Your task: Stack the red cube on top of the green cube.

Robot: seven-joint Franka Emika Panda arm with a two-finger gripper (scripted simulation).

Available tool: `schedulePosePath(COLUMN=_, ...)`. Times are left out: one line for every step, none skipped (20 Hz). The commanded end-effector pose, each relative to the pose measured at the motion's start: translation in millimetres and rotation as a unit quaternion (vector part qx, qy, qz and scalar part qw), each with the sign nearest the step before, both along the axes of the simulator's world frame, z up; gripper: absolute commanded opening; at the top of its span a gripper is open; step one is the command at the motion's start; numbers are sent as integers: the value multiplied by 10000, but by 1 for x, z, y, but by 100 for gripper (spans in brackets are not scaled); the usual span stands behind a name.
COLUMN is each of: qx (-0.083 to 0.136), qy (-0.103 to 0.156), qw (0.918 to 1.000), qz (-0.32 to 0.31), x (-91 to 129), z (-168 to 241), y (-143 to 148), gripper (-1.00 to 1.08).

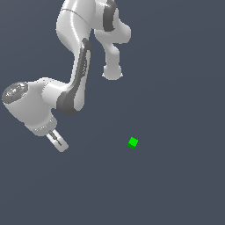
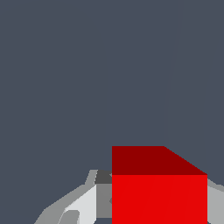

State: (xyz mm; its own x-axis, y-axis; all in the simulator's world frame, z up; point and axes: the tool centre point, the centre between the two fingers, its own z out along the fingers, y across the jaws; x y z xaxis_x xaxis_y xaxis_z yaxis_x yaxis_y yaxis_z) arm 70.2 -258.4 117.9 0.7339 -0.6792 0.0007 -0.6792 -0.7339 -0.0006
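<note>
The red cube [image 2: 159, 192] fills the wrist view close up, sitting between my gripper's fingers. A grey finger [image 2: 101, 197] touches one side of it and another presses the opposite side, so my gripper [image 2: 158, 205] is shut on the cube. In the exterior view my gripper [image 1: 59, 143] hangs low at that view's left, and the red cube is hidden there behind the fingers. The green cube [image 1: 133, 143] lies alone on the dark grey floor, well off toward the exterior view's right of the gripper and at about the same height in the picture.
The white arm's links [image 1: 79, 66] and its base [image 1: 112, 70] rise behind and above the gripper in the exterior view. Plain dark grey floor [image 1: 176, 184] lies all around the green cube.
</note>
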Motion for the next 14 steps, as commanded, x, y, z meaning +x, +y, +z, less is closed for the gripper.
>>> schedulePosePath(qx=0, qy=4, qw=10000, qz=0, x=0, z=2, y=0, gripper=-100)
schedulePosePath(qx=0, qy=4, qw=10000, qz=0, x=0, z=2, y=0, gripper=-100)
schedulePosePath(qx=-1, qy=1, qw=10000, qz=1, x=0, z=2, y=0, gripper=-100)
schedulePosePath(qx=-1, qy=1, qw=10000, qz=1, x=0, z=2, y=0, gripper=-100)
schedulePosePath(qx=-1, qy=1, qw=10000, qz=1, x=0, z=1, y=1, gripper=-100)
schedulePosePath(qx=-1, qy=1, qw=10000, qz=1, x=0, z=1, y=2, gripper=-100)
schedulePosePath(qx=-1, qy=1, qw=10000, qz=1, x=0, z=1, y=4, gripper=-100)
schedulePosePath(qx=-1, qy=1, qw=10000, qz=1, x=0, z=1, y=6, gripper=-100)
schedulePosePath(qx=-1, qy=1, qw=10000, qz=1, x=0, z=0, y=9, gripper=-100)
schedulePosePath(qx=-1, qy=1, qw=10000, qz=1, x=-1, z=0, y=12, gripper=-100)
schedulePosePath(qx=-1, qy=1, qw=10000, qz=1, x=-1, z=-1, y=16, gripper=-100)
schedulePosePath(qx=-1, qy=1, qw=10000, qz=1, x=-1, z=-2, y=20, gripper=-100)
schedulePosePath(qx=-1, qy=1, qw=10000, qz=1, x=-2, z=-2, y=25, gripper=-100)
schedulePosePath(qx=-1, qy=1, qw=10000, qz=1, x=-2, z=-3, y=31, gripper=-100)
